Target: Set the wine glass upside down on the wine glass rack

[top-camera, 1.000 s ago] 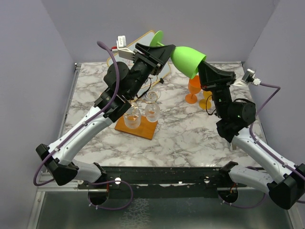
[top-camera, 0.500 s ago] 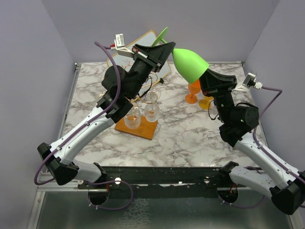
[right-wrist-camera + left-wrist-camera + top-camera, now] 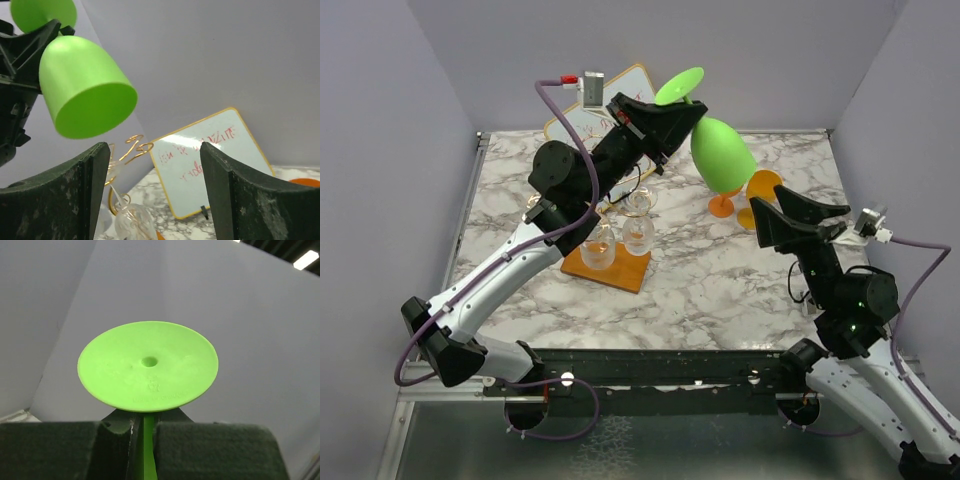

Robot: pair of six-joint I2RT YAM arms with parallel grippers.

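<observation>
Aloft, wine glass (image 3: pixel 722 152) right of rack (image 3: pixel 620 270) — whiteboard (image 3: pixel 210 160) behind.

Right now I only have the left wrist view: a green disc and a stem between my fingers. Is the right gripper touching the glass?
Observer: No. The right gripper is open and apart from the green wine glass. Only the left gripper holds it, by the stem.
Operator: Which way does the bowl face?
Observer: Foot uppermost, with the mouth tilted down toward the right arm.
Operator: Where is the rack?
Observer: In the top view the wine glass rack stands below and left of the bowl, with clear glasses on it.
</observation>
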